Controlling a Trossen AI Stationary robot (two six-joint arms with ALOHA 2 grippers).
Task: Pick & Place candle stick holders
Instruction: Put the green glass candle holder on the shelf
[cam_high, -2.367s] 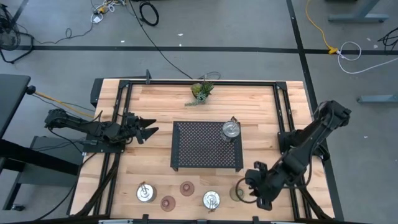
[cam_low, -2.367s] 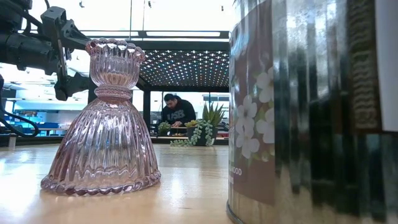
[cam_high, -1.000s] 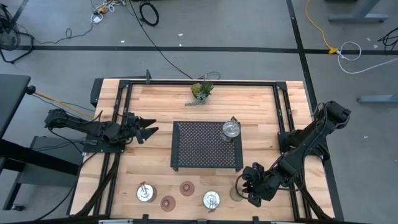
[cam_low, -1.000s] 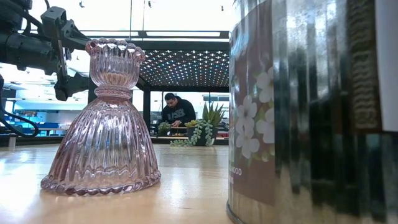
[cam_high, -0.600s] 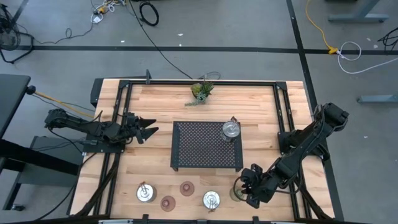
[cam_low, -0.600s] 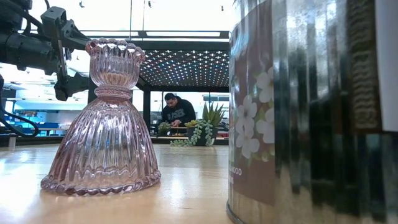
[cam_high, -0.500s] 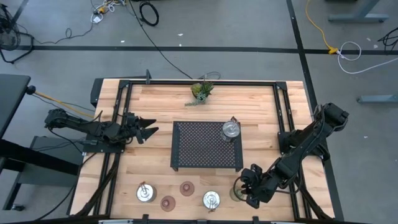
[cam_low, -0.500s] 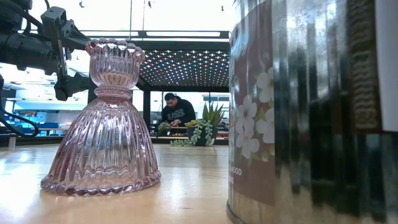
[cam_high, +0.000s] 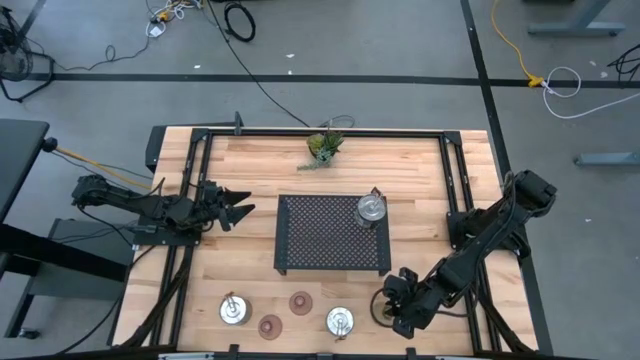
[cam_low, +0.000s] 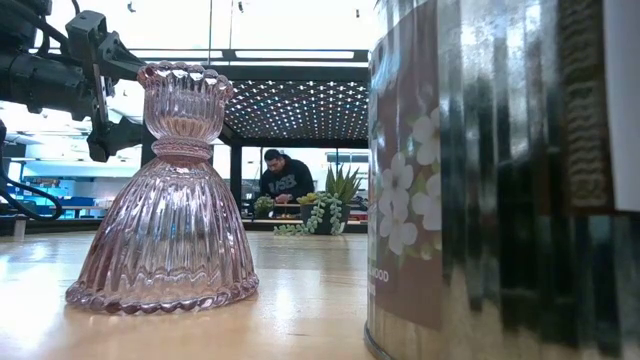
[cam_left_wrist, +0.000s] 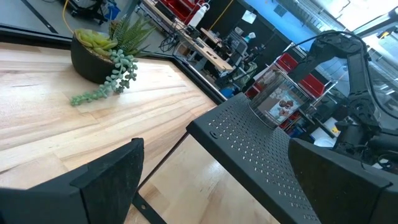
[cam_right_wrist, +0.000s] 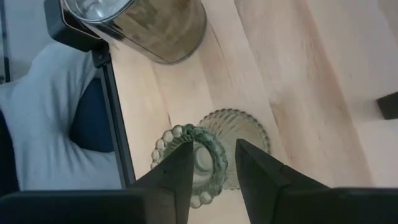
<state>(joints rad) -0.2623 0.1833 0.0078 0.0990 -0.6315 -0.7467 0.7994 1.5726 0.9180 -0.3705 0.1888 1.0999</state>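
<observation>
The olive-green candle stick holder (cam_right_wrist: 239, 134) stands on its wide base near the table's front right. My right gripper (cam_right_wrist: 214, 149) slants down over it, open by a narrow gap; in the high view my right gripper (cam_high: 392, 308) hides most of it. Two silver jars (cam_high: 235, 310) (cam_high: 340, 322) and two brownish-red holders (cam_high: 300, 301) (cam_high: 270, 325) stand along the front edge. A third jar stands on the black perforated stand (cam_high: 320, 240). My left gripper (cam_high: 238, 210) waits open at the table's left. My right gripper comes from above, slanting down, at the olive-green holder's beaded top rim (cam_right_wrist: 208, 138). One finger (cam_right_wrist: 177, 168) stands over the cup's hollow and the other (cam_right_wrist: 255, 171) outside the rim. I cannot tell whether either finger touches the glass. The holder stands upright on the table.
A potted plant sprig (cam_high: 323, 148) sits at the table's far edge. A black frame rail (cam_high: 470, 300) runs along the right side, close to my right arm. Bare wood (cam_high: 250, 260) lies between the stand and the front row.
My right gripper has sunk a good way and edged toward the table's left, coming over the olive-green holder, with its finger gap unchanged. The holder has stayed where it was.
</observation>
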